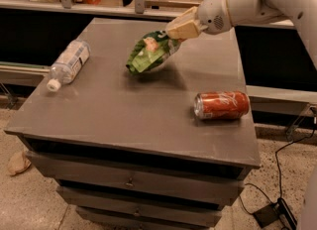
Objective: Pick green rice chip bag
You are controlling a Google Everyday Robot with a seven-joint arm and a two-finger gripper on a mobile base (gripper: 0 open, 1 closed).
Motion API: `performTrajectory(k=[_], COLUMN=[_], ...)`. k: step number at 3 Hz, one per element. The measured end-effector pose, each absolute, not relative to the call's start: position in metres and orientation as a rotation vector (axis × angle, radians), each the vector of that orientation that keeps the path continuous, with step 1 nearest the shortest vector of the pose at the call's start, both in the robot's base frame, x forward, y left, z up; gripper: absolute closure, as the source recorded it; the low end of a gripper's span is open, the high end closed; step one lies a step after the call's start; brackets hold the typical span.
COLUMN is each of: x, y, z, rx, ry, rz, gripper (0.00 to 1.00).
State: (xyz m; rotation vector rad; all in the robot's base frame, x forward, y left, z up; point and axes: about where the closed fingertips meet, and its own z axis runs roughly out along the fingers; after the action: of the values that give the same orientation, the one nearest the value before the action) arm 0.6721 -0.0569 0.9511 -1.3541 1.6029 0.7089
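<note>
The green rice chip bag (148, 53), crumpled light green with a darker patch and pale chip pictures, hangs tilted just above the grey table top (124, 110), with its shadow under it. My gripper (174, 31) reaches in from the upper right on a white arm. Its tan fingers (181, 26) are shut on the bag's upper right end.
A clear plastic bottle (68, 64) lies on its side at the table's left. An orange-red soda can (221, 105) lies on its side at the right, near the front. Drawers (129, 179) sit below the top. A cable and plug (270, 213) lie on the floor at right.
</note>
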Motion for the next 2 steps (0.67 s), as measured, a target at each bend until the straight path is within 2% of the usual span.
performTrajectory(k=[2], x=[0.661], y=[-0.050], z=[0.982], rx=[-1.318], ry=[1.542], rz=[0.751], gripper=[1.00])
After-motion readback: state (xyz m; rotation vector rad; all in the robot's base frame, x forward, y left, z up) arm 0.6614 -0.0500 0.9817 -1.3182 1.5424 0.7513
